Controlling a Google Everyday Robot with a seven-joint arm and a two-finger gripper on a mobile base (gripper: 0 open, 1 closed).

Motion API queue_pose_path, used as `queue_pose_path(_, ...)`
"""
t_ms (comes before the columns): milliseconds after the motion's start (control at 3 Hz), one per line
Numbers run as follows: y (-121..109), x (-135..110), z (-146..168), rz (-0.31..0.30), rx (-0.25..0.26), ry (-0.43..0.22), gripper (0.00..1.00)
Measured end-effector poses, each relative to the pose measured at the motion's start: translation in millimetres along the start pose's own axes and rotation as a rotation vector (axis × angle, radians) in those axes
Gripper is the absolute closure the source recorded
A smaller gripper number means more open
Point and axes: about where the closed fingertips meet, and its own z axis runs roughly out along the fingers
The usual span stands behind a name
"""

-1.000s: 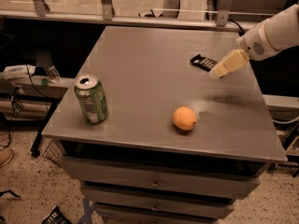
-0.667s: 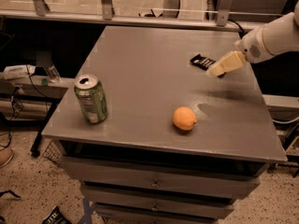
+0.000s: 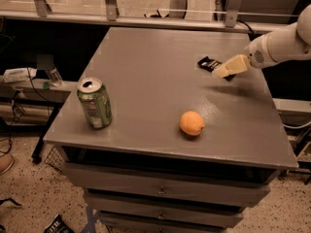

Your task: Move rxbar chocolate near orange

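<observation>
The rxbar chocolate (image 3: 208, 63), a thin black bar, lies flat on the right far part of the grey table (image 3: 146, 86). My gripper (image 3: 222, 71) comes in from the right on a white arm and hangs just over the bar's right end, covering part of it. The orange (image 3: 192, 123) sits on the table nearer the front, well apart from the bar and the gripper.
A green soda can (image 3: 95, 103) stands upright near the table's front left edge. Drawers (image 3: 160, 191) run below the tabletop. A rail and glass (image 3: 146, 4) stand behind the table. Cables and clutter lie on the floor at the left.
The gripper has moved a little down and away from the front, closer over the bar's right end. The bar, orange and can have not moved.
</observation>
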Motion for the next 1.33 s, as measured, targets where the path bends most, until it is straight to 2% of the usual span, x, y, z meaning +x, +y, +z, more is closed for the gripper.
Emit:
queue_pose_path(667,-15.2,6.3,20.5,0.046,0.021,0.003,0.0)
queue_pose_path(1000,-15.3,8.6,26.9,0.054,0.016,0.011,0.18)
queue_pose_path(1333,-13.4,9.1,29.9,0.056,0.01,0.013,0.41)
